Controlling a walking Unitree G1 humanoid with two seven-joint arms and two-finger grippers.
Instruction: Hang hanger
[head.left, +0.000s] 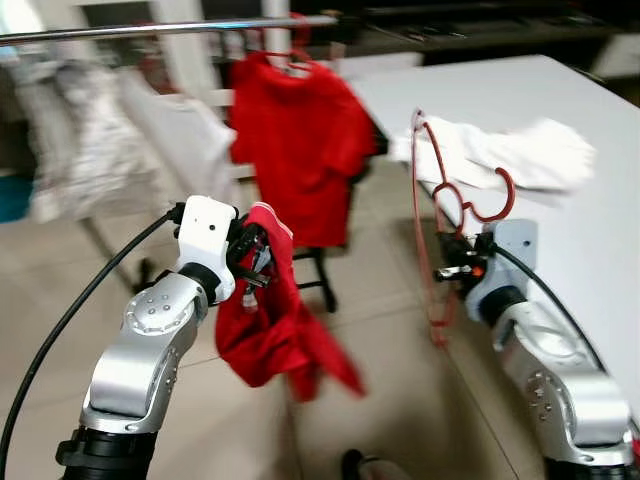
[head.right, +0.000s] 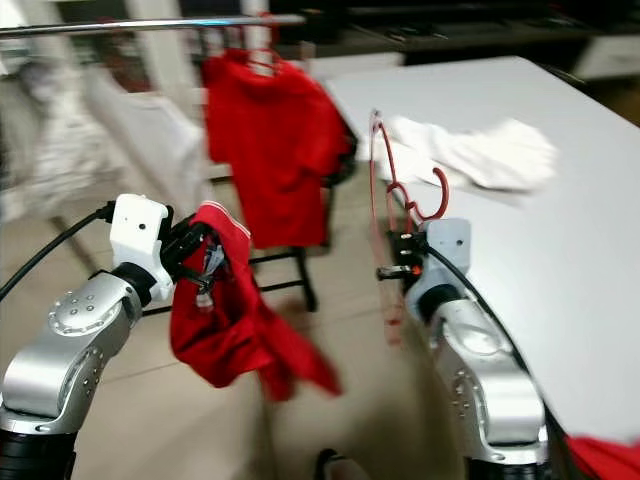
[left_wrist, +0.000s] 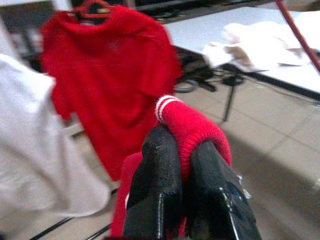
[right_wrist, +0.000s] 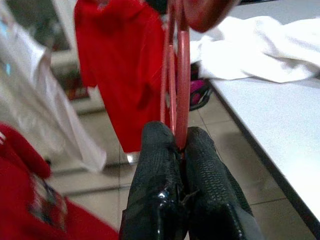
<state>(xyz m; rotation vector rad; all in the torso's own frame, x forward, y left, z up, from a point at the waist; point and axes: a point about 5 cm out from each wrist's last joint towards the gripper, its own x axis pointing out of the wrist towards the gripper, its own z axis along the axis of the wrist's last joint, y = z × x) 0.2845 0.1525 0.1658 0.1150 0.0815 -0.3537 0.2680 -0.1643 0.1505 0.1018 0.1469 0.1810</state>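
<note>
Left eye view – 1 red hanger (head.left: 440, 215) in right gripper (head.left: 452, 271), 1 red garment (head.left: 275, 320) in left gripper (head.left: 255, 262)

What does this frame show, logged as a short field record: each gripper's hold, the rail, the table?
left gripper: shut on the red garment, which hangs loose below the fingers
right gripper: shut on the red hanger, hook end up
clothes rail: ahead, carrying a red shirt on its own hanger, with pale clothes beside it
white table: on the robot's right, with a white cloth lying on it
task state: held hanger not yet on the rail
image quality: blurred
</note>
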